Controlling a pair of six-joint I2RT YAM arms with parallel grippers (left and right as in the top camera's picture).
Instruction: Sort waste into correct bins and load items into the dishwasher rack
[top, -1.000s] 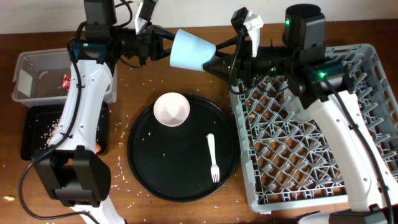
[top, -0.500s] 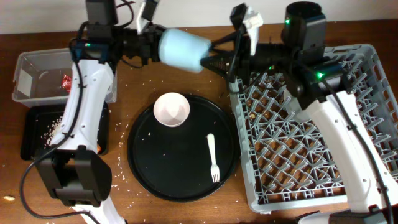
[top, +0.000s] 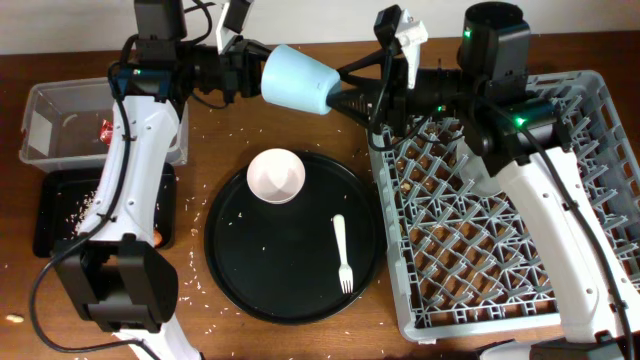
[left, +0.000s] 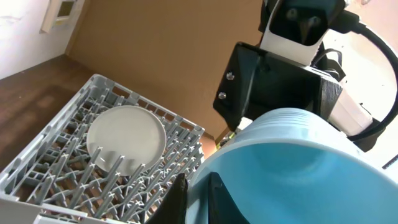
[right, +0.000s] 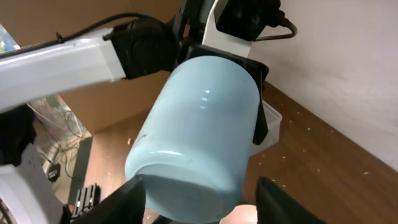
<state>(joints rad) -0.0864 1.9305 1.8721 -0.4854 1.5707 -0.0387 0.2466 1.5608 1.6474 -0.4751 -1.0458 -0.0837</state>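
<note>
The light blue cup (top: 296, 80) hangs on its side in the air above the table's far edge, between the two arms. My left gripper (top: 252, 68) is shut on its rim; the left wrist view shows the cup wall (left: 298, 168) pinched between the fingers (left: 196, 200). My right gripper (top: 345, 95) is open, with a finger on either side of the cup's base (right: 199, 118), its fingertips (right: 208, 205) spread wide. The white plate (left: 126, 134) stands in the dishwasher rack (top: 500, 250). The white bowl (top: 276, 175) and white fork (top: 341, 253) lie on the round black tray (top: 300, 290).
The clear tub (top: 45, 115) at far left holds the red wrapper (top: 106, 129). The shallow black tray (top: 55, 235) in front of it holds pale rice scraps. Crumbs are scattered on the wooden table around the round tray.
The cup has rocked in my left gripper, tilting one way and back, and sits slightly further left. My right gripper stays open at its base.
</note>
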